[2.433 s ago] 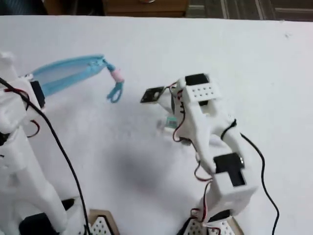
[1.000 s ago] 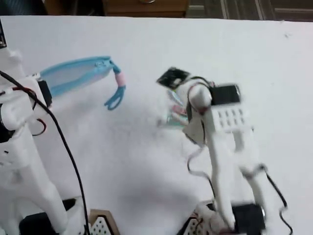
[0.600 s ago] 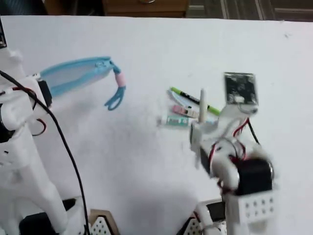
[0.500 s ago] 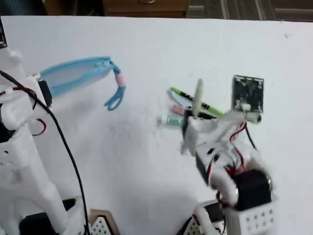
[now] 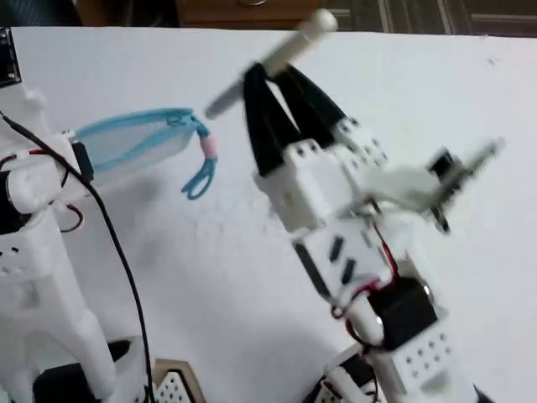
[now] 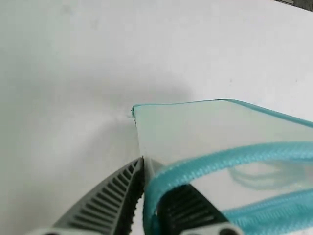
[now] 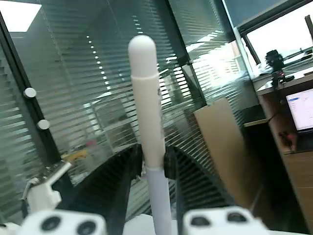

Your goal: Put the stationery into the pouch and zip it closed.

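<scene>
Pen (image 5: pixel 277 54), white with a rounded cap, is clamped across the black jaws of the right gripper (image 5: pixel 267 70), high above the white table (image 5: pixel 403 75). The jaws close on its barrel, and the capped end sticks out past them. To the left, the left gripper (image 6: pixel 145 172) is closed on one corner of the clear, blue-edged pouch (image 5: pixel 134 138). A blue zip pull (image 5: pixel 201 166) with a pink bead hangs from the pouch's far end.

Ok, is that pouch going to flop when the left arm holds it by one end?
Probably only a little: the pouch, pinched at one end by the left gripper, stretches out without folding. Its clear walls look thin, so likely light.
</scene>
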